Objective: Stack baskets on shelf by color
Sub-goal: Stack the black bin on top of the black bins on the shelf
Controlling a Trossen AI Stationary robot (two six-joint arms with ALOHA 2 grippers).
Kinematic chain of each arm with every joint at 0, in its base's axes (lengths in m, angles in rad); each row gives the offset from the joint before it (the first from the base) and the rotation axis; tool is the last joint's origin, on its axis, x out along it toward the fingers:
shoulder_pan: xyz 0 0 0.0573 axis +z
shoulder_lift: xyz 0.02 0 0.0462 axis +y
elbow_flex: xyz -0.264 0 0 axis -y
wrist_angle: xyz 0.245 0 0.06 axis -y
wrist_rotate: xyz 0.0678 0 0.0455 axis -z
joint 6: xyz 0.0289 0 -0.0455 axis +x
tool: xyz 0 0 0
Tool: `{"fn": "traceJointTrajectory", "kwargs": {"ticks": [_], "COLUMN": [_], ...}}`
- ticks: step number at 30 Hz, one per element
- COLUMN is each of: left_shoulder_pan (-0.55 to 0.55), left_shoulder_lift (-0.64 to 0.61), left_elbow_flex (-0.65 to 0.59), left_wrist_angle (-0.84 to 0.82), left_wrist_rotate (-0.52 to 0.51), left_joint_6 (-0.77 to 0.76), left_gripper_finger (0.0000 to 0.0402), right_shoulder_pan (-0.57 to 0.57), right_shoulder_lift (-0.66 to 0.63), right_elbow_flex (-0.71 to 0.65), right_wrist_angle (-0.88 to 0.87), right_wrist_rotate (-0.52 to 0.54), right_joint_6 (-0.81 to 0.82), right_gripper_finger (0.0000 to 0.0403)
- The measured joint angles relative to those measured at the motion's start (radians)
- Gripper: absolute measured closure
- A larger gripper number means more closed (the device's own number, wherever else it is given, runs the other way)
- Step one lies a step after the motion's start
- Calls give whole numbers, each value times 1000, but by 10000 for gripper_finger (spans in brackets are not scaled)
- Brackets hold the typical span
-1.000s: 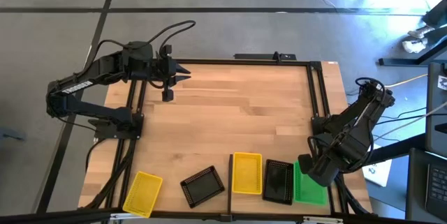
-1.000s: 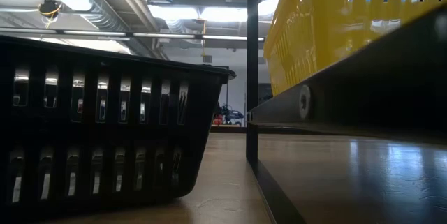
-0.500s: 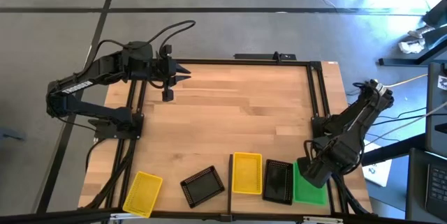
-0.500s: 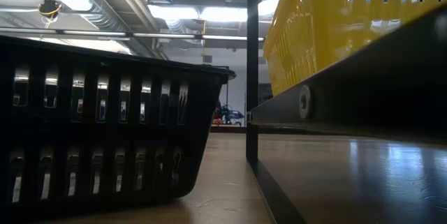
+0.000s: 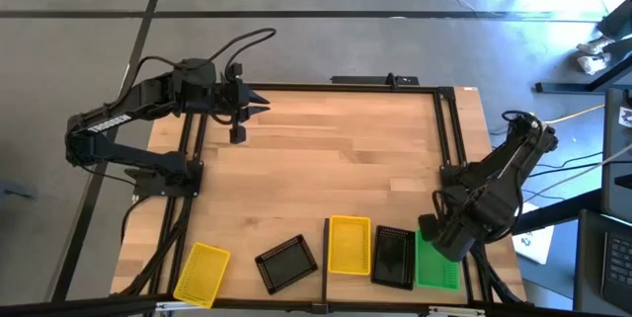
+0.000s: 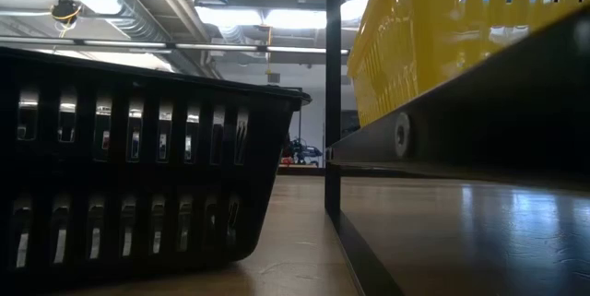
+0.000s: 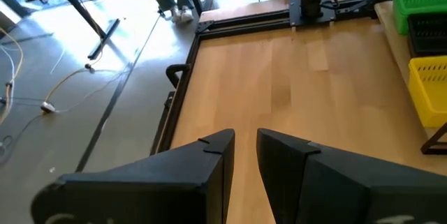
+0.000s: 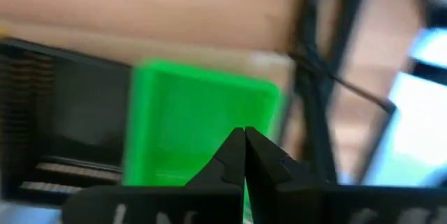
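Right gripper shown clenched, empty, poised over green basket at shelf's right end; left gripper parked far off, fingers slightly parted.

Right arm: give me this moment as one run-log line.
right gripper: jaws shut, empty, above green basket | left gripper: parked at far-left corner | loose: yellow basket, black basket

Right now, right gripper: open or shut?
Shut. In the right wrist view the right gripper's two dark fingertips meet at a point, nothing between them, above the green basket.
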Motion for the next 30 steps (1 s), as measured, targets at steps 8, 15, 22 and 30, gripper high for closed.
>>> {"fn": "traceJointTrajectory", "kwargs": {"ticks": [8, 15, 22, 30], "left_shoulder_pan": [0, 0, -8, -77], "left_shoulder_lift": [0, 0, 0, 0], "left_elbow_flex": [0, 0, 0, 0], "left_wrist_angle": [-44, -162, -276, -430], "left_wrist_rotate": [-1, 0, 110, 139], "left_joint_6": [-155, -462, -685, -816], "left_gripper_finger": [347, 347, 347, 347], "right_shoulder_pan": [-68, -179, -298, -374], "right_shoulder_lift": [-4, -7, -7, -8], "right_elbow_flex": [94, 181, 330, 457], "right_wrist_angle": [-3, -4, -5, 80], "right_wrist_rotate": [538, 829, 948, 958], "right_joint_6": [-234, -650, -1045, -1430], "right_gripper_finger": [403, 403, 403, 403]}}
